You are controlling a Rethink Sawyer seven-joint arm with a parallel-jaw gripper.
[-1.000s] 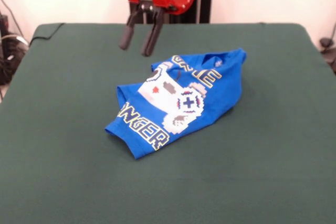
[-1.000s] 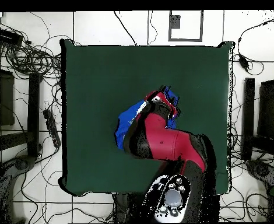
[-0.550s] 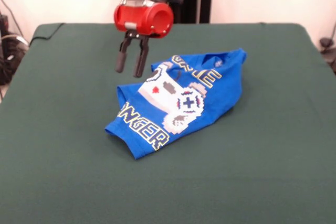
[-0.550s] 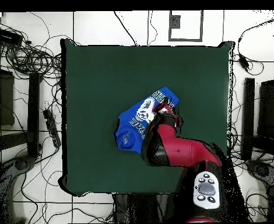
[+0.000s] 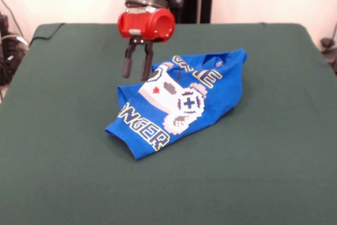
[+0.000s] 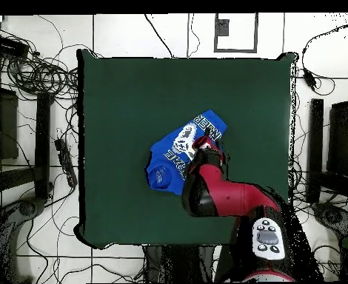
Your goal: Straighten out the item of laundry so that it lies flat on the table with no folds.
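The item of laundry (image 5: 181, 101) is a bright blue T-shirt with a white emblem and yellow-outlined lettering. It lies crumpled and folded over near the middle of the green table (image 5: 263, 172). My gripper (image 5: 136, 73) hangs under the red wrist, well above the shirt's far left edge. Its two dark fingers (image 5: 127, 65) stand a little apart with nothing between them. In the overhead view the shirt (image 6: 178, 151) shows beside the red arm (image 6: 218, 194), which covers its lower right part.
Green cloth spreads wide on every side of the shirt. Cables and equipment (image 6: 29, 70) lie on the floor around the table (image 6: 132, 96).
The gripper has come down toward the shirt's far left edge. Its fingers have stayed just as far apart. The shirt has not moved.
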